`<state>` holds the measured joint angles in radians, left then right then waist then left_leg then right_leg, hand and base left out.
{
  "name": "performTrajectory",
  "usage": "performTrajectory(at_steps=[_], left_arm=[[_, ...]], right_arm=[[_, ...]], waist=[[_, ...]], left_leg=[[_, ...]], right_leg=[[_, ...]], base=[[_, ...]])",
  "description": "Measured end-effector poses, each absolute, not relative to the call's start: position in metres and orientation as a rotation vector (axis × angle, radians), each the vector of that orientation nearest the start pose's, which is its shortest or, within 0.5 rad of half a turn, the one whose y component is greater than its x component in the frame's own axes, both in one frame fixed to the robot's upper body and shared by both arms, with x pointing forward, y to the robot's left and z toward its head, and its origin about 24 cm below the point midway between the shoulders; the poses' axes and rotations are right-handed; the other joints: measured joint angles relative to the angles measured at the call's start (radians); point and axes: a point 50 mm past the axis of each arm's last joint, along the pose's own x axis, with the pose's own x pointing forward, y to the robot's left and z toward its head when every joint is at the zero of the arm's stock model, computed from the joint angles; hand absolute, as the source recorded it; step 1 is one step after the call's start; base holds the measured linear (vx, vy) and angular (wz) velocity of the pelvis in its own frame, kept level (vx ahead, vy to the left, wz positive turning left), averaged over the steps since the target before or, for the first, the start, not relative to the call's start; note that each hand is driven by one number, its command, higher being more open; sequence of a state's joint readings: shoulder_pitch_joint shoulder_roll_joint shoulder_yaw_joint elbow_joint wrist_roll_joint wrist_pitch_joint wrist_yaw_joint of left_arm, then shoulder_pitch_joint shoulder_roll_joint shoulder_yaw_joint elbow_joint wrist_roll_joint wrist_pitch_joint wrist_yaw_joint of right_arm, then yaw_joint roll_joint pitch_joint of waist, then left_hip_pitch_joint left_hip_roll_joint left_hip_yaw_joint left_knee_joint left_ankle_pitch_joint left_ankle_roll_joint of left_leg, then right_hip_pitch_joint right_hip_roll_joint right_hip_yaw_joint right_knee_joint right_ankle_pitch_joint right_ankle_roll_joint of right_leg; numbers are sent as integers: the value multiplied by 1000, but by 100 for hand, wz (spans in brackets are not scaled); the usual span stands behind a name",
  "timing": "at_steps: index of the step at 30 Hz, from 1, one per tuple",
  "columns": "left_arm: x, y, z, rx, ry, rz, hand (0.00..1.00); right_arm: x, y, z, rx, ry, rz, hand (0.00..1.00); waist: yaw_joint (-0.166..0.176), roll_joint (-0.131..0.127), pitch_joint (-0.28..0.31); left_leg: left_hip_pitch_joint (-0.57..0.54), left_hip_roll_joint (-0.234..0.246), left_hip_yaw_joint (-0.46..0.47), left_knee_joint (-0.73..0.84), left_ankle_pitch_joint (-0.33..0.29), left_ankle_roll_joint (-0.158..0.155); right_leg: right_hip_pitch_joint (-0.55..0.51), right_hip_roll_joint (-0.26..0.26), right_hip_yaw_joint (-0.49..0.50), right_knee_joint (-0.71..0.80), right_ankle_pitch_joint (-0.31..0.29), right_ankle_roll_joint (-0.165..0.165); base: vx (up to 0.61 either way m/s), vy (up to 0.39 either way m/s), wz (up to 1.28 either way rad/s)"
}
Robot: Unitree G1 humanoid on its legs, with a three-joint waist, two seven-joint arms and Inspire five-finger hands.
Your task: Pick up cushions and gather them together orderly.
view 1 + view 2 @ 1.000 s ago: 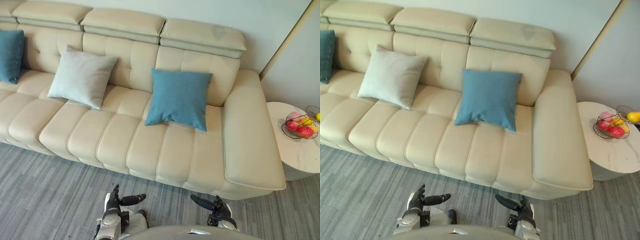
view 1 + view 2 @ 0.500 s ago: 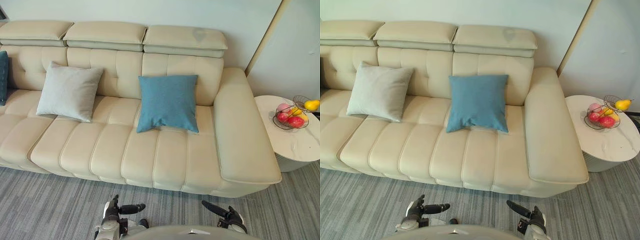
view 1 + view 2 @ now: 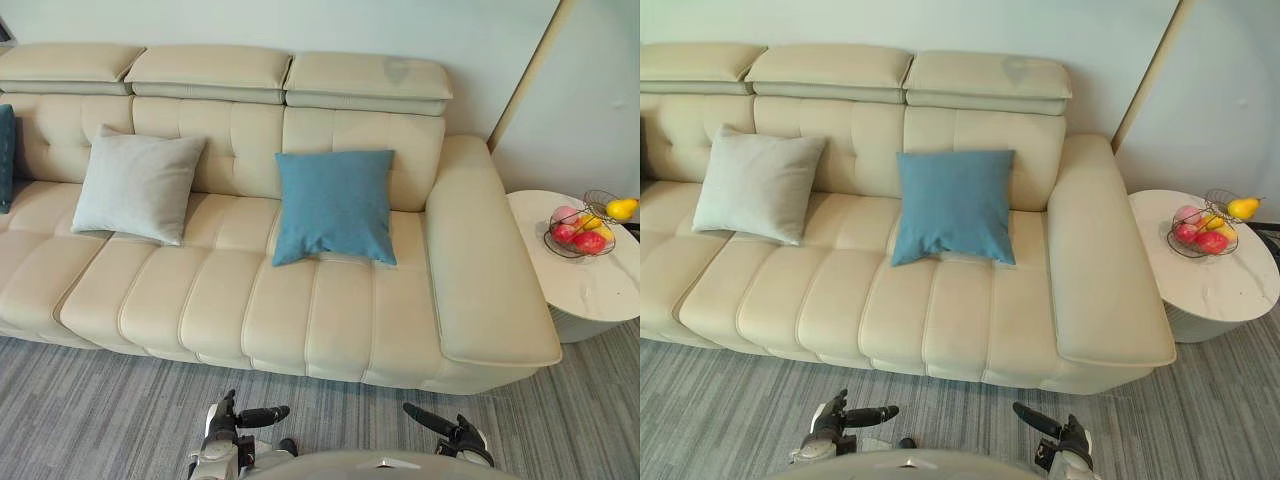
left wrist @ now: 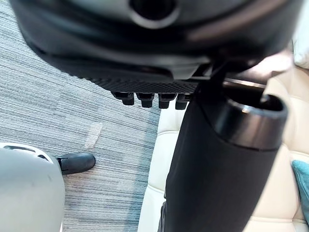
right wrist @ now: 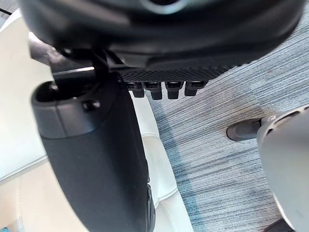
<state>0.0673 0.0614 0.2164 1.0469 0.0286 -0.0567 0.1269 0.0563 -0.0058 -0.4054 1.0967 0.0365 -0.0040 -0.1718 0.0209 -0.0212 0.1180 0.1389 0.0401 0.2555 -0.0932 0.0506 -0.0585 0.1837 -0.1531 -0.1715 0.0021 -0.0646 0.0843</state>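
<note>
The blue cushion (image 3: 335,205) stands upright on the sofa (image 3: 330,320) seat, leaning against the backrest, on the seat next to the right armrest. The grey cushion (image 3: 137,185) leans against the backrest further to the left, well apart from the blue one and tilted slightly. A dark teal cushion (image 3: 5,158) shows in part at the far left edge of the sofa, apart from the grey cushion. All three cushions rest on the seat; none touches another.

The left hand (image 3: 226,424) is low over the floor (image 3: 90,400) in front of the sofa, well short of the seat edge. Its fingers (image 4: 147,99) are straight and relaxed, the thumb is extended sideways toward the other hand, and it holds nothing. The right hand (image 3: 458,436) is at the same level beside it, with its fingers (image 5: 157,90) likewise straight, its thumb pointing inward, and nothing held. Both hands are well apart from every cushion; the sofa's front edge lies between the fingers and the nearest one, the blue cushion.

A round side table stands just beside the right armrest. A wire fruit basket (image 3: 582,232) sits on its tabletop (image 3: 600,285).
</note>
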Motion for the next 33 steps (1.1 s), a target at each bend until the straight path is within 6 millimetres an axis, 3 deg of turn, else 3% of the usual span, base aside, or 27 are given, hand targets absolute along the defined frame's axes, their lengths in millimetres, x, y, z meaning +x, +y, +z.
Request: performTrajectory(at_steps=[11, 13, 14, 17, 18, 20, 22, 23, 24, 25, 26, 27, 28, 29, 31, 33], left_arm=[[99, 200, -159, -38, 1063, 383, 100], [100, 200, -159, -70, 1060, 412, 100], [101, 197, -159, -91, 1055, 420, 100], [101, 193, -160, -115, 1057, 429, 100], [101, 191, -160, -131, 1058, 438, 100], [102, 193, -160, -132, 1053, 446, 100], [102, 194, -159, -131, 1051, 449, 100], [103, 199, -158, -119, 1045, 454, 100], [103, 200, -158, -117, 1046, 454, 100], [104, 200, -158, -100, 1050, 440, 100], [103, 200, -158, -93, 1054, 435, 100], [101, 199, -159, -78, 1060, 419, 100], [101, 198, -159, -76, 1062, 411, 100], [101, 198, -159, -76, 1063, 411, 100], [102, 197, -160, -72, 1073, 391, 100], [105, 193, -160, -50, 1079, 354, 100]], right_arm=[[90, -201, -162, 125, 1116, -509, 100], [95, -197, -160, 108, 1100, -481, 100], [97, -196, -159, 102, 1093, -472, 100], [99, -199, -158, 89, 1084, -469, 100], [100, -200, -157, 81, 1078, -470, 100], [105, -198, -156, 41, 1062, -430, 100], [115, -195, -153, 25, 1041, -402, 100], [125, -189, -151, 38, 1018, -392, 100], [127, -188, -150, 41, 1014, -389, 100], [130, -190, -150, 32, 1008, -385, 100], [129, -191, -150, 28, 1011, -387, 100], [126, -194, -151, 18, 1019, -392, 100], [124, -196, -151, 3, 1028, -391, 100], [124, -197, -151, 1, 1028, -391, 100], [125, -206, -150, -31, 1025, -401, 100], [128, -212, -148, -45, 1013, -410, 100]], waist=[[-3, 20, 16], [-2, 15, 19], [-1, 12, 21], [-4, 29, 23], [-7, 37, 23], [-6, 31, 25], [-2, 29, 26], [5, 23, 32], [4, 21, 33], [2, 16, 41], [1, 17, 40], [0, 21, 39], [1, 27, 39], [1, 28, 40], [-7, 38, 50], [-20, 48, 57]], left_leg=[[47, 79, 166, 17, -19, -39], [13, 93, 168, 108, -48, -39], [-11, 97, 129, 160, -58, -25], [-30, 113, 88, 221, -103, -11], [-29, 127, 103, 246, -136, -11], [-23, 143, 167, 263, -165, -22], [-20, 162, 247, 259, -193, -33], [-17, 183, 354, 257, -200, -55], [-16, 183, 368, 258, -200, -55], [32, 179, 481, 235, -196, -66], [42, 182, 506, 233, -200, -70], [63, 189, 545, 229, -203, -76], [89, 199, 596, 214, -186, -105], [91, 199, 601, 213, -185, -106], [102, 206, 578, 199, -142, -96], [89, 246, 549, 298, -136, -91]], right_leg=[[-64, 64, 151, 43, 8, 1], [-101, 72, 213, 68, 8, -2], [-131, 72, 255, 89, 8, -3], [-177, 88, 314, 128, 11, -4], [-211, 109, 347, 159, 12, -3], [-264, 138, 398, 199, 26, -2], [-325, 166, 386, 205, 70, -7], [-376, 141, 224, 196, 84, -80], [-385, 130, 190, 207, 77, -88], [-411, -8, -180, 301, 11, -112], [-401, -44, -276, 317, 7, -118], [-375, -102, -440, 344, 3, -126], [-356, -129, -580, 354, 9, -128], [-357, -129, -586, 354, 10, -127], [-397, -79, -524, 368, -9, -146], [-412, -66, -486, 395, -44, -156]], base=[[-47, -49, -44], [27, -87, -90], [51, -136, -98], [14, -58, -80], [-53, 32, -87], [-99, 43, -128], [-139, 13, -170], [-152, -10, -149], [-156, 9, -229], [-57, 29, -151], [1, 12, -179], [66, -30, -128], [183, -60, -107], [202, -87, -114], [178, -151, -97], [168, -218, -61]])
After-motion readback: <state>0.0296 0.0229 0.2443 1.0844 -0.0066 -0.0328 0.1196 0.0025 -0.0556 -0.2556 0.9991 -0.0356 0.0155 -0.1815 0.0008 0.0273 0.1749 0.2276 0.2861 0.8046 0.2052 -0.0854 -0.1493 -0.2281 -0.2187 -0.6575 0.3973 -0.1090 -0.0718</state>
